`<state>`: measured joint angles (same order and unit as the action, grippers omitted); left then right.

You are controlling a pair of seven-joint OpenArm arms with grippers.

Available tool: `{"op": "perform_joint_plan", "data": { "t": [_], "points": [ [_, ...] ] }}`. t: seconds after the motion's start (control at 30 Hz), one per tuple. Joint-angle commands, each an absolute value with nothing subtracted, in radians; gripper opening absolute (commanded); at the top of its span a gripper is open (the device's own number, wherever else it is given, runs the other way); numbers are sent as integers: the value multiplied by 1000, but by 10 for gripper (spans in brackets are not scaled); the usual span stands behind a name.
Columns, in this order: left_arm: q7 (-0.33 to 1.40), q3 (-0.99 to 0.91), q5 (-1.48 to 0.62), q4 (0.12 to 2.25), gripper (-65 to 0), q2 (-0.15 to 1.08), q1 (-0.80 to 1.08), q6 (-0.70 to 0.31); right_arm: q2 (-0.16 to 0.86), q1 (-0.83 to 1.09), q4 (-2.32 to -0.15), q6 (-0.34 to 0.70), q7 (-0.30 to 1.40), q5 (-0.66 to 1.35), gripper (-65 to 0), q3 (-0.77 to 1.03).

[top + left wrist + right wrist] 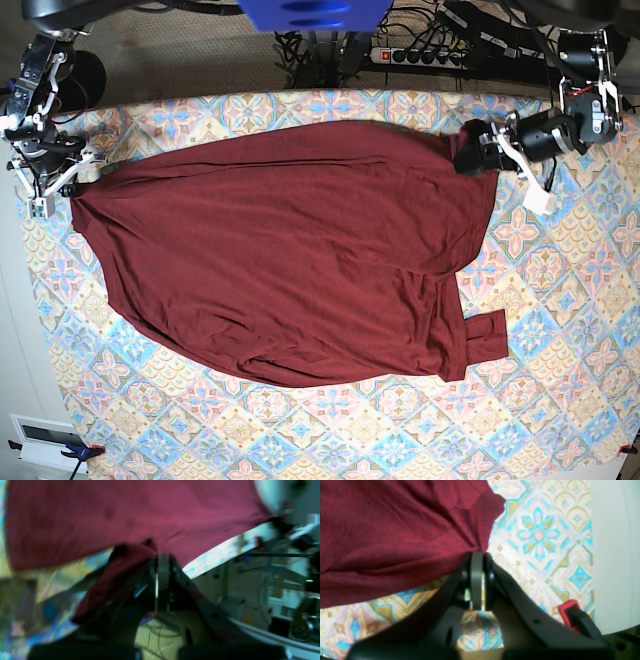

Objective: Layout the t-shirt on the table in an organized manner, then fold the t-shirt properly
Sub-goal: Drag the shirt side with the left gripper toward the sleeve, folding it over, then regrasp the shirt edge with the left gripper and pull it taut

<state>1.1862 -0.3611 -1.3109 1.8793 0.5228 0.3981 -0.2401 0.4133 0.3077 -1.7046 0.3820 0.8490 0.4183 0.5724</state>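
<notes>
The dark maroon t-shirt (290, 260) lies spread across the patterned table (560, 330), stretched between my two grippers, with folds bunched at its lower right. In the base view my left gripper (470, 157) sits at the shirt's far right corner. The left wrist view shows its jaws shut on a pinch of the t-shirt (140, 515), the left gripper (162, 557) lifted over the table (215, 552). My right gripper (72, 188) holds the far left corner. In the right wrist view the right gripper (480, 555) is shut on the t-shirt (395, 530) above the table (540, 535).
A red clamp (570, 610) grips the table edge near my right gripper. A power strip (420, 55) and cables lie behind the table's far edge. A clamp sits on the table's edge at the lower left.
</notes>
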Motion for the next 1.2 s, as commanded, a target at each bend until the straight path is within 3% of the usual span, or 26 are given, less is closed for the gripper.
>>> {"op": "perform_joint_plan", "data": {
  "t": [0.0, 0.27, 0.63, 0.77, 0.9, 1.07, 1.17],
  "points": [
    [1182, -390, -1333, 1900, -650, 539, 398, -246, 438, 302, -1718, 380, 828, 420, -650, 584],
    [1202, -418, -1484, 1966, -650, 538, 325, -246, 438, 300, -1718, 380, 854, 418, -650, 584],
    [1233, -532, -1484, 1962, -650, 547, 255, -265, 438, 300, -1718, 380, 877, 418, -650, 585],
    [1233, -440, -1409, 1948, -636, 588, 243, -262, 438, 300, -1718, 380, 877, 418, -650, 585],
    [1233, -349, -1234, 1879, -556, 588, 214, -260, 438, 300, -1718, 380, 877, 418, -650, 585],
    [1225, -323, -1139, 1713, -371, 587, 196, -262, 438, 300, -1718, 380, 877, 418, -650, 585],
    [1225, -309, -1133, 1647, -323, 578, 171, -263, 438, 300, -1718, 380, 877, 418, -650, 585]
  ]
}}
